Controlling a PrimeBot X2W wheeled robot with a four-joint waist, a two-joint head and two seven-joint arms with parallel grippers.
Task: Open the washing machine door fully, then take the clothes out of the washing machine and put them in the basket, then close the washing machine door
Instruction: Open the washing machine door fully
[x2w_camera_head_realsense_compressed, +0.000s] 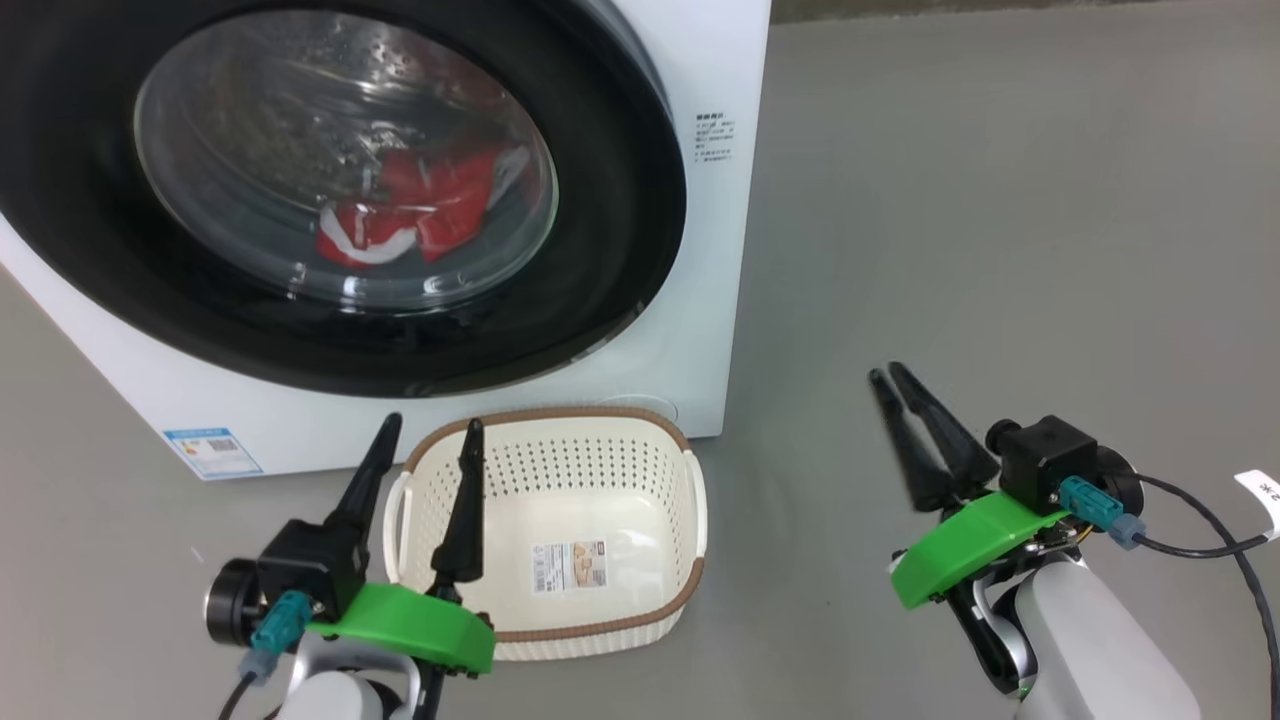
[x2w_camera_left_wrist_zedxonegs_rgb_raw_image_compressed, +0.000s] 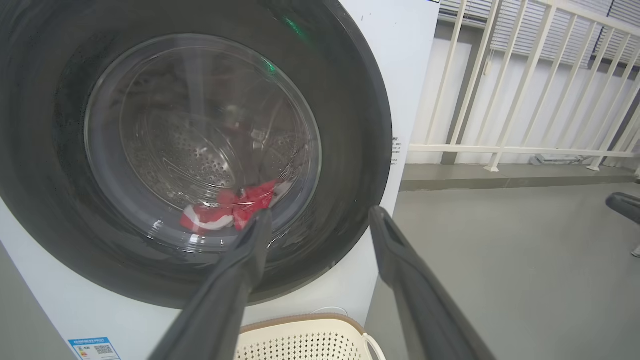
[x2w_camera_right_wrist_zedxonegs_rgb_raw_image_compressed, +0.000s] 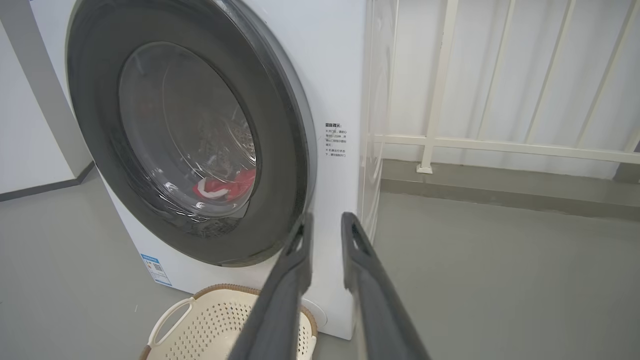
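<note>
Washing machine (x2w_camera_head_realsense_compressed: 722, 90): white front-loader standing on the floor, small blue label (x2w_camera_head_realsense_compressed: 212, 452) at its lower left front, a block of small printed text on the front right of the door. Washing machine door (x2w_camera_head_realsense_compressed: 625, 200) is shut, with a wide glossy black rim and a clear bulging glass centre. Through the glass the perforated steel drum shows. The clothes (x2w_camera_head_realsense_compressed: 420, 212) are inside the drum, a red bundle with white trim lying low against the window.

Basket (x2w_camera_head_realsense_compressed: 560, 462): cream plastic with perforated sides, brown woven-look rim and white side handles. It sits on the floor just in front of the machine, below the door, upright. A paper label (x2w_camera_head_realsense_compressed: 569, 565) is on its inner bottom; no clothes in it.

Left pincer (x2w_camera_head_realsense_compressed: 432, 422): fingers spread wide, holding nothing. In the head view it sits over the basket's left side, fingers pointing toward the door.

Right pincer (x2w_camera_head_realsense_compressed: 887, 372): fingers close together with a slim gap between them, nothing in the gap. It is well to the right of the basket, above bare floor, apart from the machine.

Floor (x2w_camera_head_realsense_compressed: 1000, 200): smooth grey. White metal railing (x2w_camera_left_wrist_zedxonegs_rgb_raw_image_compressed: 525, 100) runs behind, to the right of the machine, with a white wall behind it and a low grey kerb under it.
</note>
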